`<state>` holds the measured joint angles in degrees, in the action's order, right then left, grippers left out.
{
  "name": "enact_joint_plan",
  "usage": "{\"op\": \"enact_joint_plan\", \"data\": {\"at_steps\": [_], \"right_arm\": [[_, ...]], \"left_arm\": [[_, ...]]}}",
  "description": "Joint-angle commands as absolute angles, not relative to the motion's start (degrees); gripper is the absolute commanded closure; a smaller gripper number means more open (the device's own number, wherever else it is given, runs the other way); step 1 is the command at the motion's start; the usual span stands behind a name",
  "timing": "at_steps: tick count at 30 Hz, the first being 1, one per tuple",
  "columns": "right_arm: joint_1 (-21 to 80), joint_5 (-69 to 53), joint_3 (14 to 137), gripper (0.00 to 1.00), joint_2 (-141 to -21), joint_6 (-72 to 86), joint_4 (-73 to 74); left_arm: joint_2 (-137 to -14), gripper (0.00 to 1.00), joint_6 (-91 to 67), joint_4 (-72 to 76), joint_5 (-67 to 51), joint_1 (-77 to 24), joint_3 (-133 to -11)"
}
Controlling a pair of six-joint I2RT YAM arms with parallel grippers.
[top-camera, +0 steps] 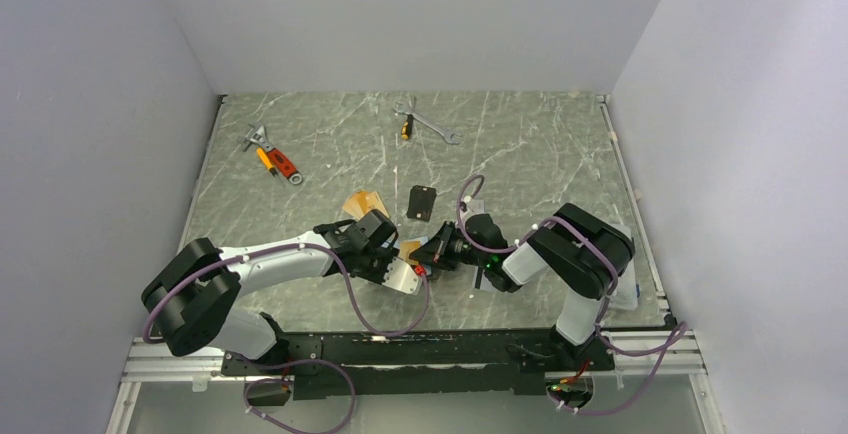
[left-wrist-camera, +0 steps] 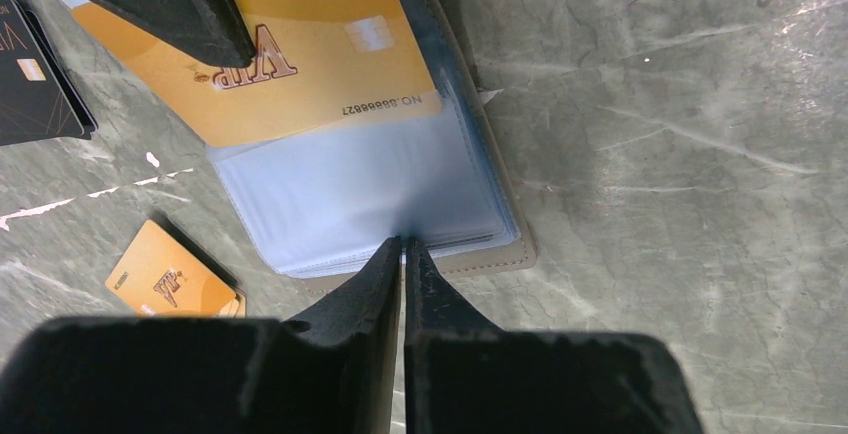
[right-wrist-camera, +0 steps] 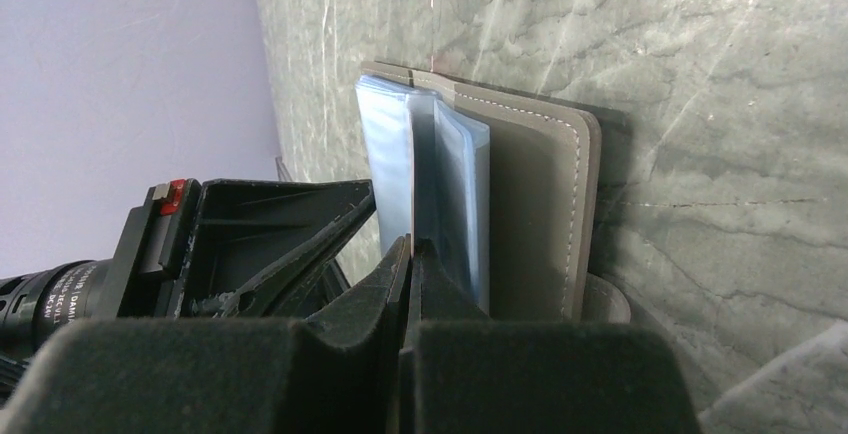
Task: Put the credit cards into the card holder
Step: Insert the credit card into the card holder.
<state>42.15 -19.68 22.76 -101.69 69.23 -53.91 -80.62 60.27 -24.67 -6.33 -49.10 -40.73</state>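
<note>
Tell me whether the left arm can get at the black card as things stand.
Probably not yet. The black card lies uncovered on the table close by, but the left gripper is shut on the clear pockets of the card holder and would have to let go first.

marbled table with wrench, black card, orange card, card holder

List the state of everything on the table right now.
card holder: open on the table
orange VIP card: partly over the holder's sleeves
second orange card: loose on table
black card: loose on table
left gripper: jaws shut on a holder sleeve
right gripper: jaws shut
</note>
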Motion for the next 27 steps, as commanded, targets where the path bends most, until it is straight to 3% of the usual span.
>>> {"op": "enact_joint_plan", "data": {"at_steps": [1, 27], "right_arm": [[42.4, -21.5, 24.1, 1.00, -103.1, 68.7, -55.7], [42.3, -23.4, 28.4, 1.00, -104.4, 62.9, -40.2]], "left_arm": [[-80.6, 0.90, 59.5, -27.5, -6.4, -49.2, -39.9], [-80.2, 0.91, 59.0, -28.1, -7.3, -49.4, -40.1]]}}
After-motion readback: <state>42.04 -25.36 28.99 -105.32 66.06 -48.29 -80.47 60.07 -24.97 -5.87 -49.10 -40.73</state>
